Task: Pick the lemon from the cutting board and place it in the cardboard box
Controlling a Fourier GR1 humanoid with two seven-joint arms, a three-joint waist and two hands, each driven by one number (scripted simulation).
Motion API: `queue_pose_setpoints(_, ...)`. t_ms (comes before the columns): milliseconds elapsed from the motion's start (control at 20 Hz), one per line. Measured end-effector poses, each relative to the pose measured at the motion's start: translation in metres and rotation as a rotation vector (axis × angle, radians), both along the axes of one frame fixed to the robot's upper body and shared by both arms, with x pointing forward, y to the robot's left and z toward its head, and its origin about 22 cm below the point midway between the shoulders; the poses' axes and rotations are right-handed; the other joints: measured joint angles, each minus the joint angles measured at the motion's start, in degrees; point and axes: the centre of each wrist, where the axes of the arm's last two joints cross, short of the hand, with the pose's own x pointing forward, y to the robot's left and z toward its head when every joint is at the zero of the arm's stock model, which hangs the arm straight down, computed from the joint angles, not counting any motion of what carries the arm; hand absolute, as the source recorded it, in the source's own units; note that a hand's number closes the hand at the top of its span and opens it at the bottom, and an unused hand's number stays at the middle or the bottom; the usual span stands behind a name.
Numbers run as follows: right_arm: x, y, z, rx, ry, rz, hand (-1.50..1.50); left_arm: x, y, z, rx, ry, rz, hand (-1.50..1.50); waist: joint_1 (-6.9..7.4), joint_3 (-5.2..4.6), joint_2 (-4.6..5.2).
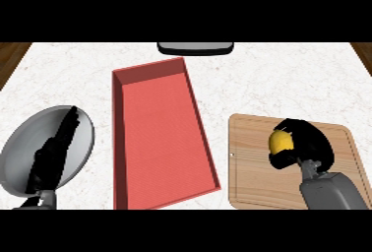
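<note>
My right robot hand [309,142] is curled round the lemon [279,141], fingers arched over its top and far side, so only the yellow face turned toward the box shows. The lemon is over the far half of the cutting board [251,167], which lies by the counter's near right corner. I cannot tell whether the fruit rests on the wood or is lifted off it.

The red box [156,138] lies in the middle of the counter [291,78], long and narrow, running from the far edge toward the near edge, its floor bare. Its right wall is just beside the board's left edge at the near end, with a thin strip of counter between them that widens toward the far edge.

My left robot hand [51,152] hangs with its fingers stretched out straight, seen edge-on, over a grey plate [15,162] near the counter's left edge. The plate stands apart from the box's left wall. A dark tray-like thing [195,47] sits at the far edge, just past the box's far wall.
</note>
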Motion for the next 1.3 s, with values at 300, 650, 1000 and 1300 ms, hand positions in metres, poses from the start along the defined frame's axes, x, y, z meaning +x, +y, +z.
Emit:
queue_pose_setpoints(300, -0.020, 0.017, -0.002, -0.104, -0.071, 0.011, 1.50, -0.001, -0.007, -0.004, 0.003, 0.000, 0.002, 0.00, -0.25, 0.00, -0.07)
queue_pose_setpoints(650, -0.112, 0.076, 0.002, -0.220, -0.130, 0.072, 1.50, -0.002, -0.001, -0.003, 0.002, 0.004, 0.021, 0.00, -1.13, -0.07, -0.39)
queue_pose_setpoints(1000, -0.162, 0.092, 0.040, -0.285, -0.281, 0.076, 1.50, 0.002, 0.002, -0.002, 0.004, 0.005, 0.013, 0.00, -0.79, -0.04, -0.21)
queue_pose_setpoints(1300, -0.181, 0.110, 0.091, -0.133, -0.519, 0.119, 1.50, 0.001, -0.001, 0.002, 0.006, 0.000, 0.009, 0.00, -0.33, -0.02, -0.21)
